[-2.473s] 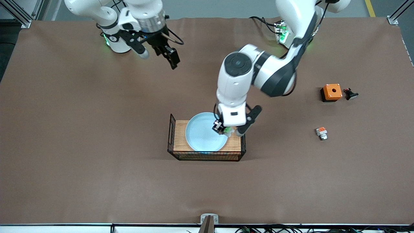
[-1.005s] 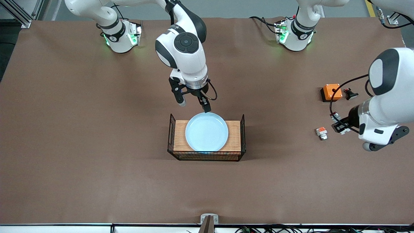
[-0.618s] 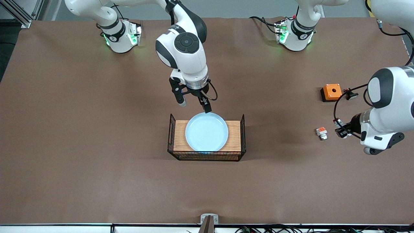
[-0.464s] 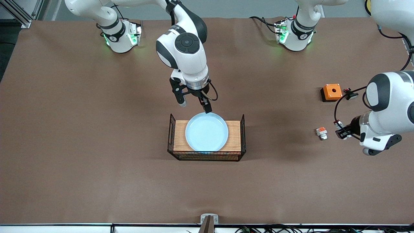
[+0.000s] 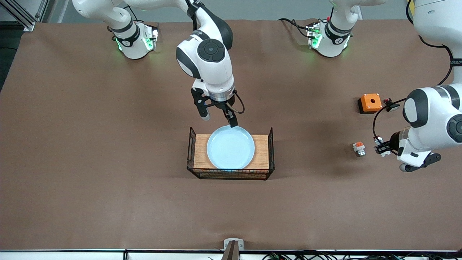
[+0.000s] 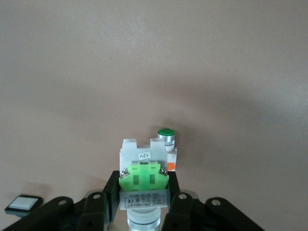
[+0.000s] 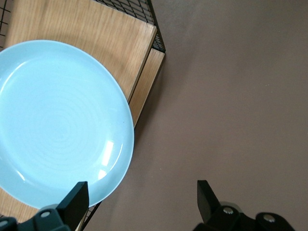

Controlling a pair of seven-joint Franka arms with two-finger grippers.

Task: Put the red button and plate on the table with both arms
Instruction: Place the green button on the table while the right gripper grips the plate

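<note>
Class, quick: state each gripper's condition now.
Left gripper: shut on the small white-and-green red button.
Right gripper: open over the pale blue plate's rim.

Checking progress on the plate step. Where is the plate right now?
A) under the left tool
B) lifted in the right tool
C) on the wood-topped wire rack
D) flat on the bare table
C: the plate lies on the rack, while the right tool is open over its rim and grips nothing; the left tool holds the red button elsewhere.
</note>
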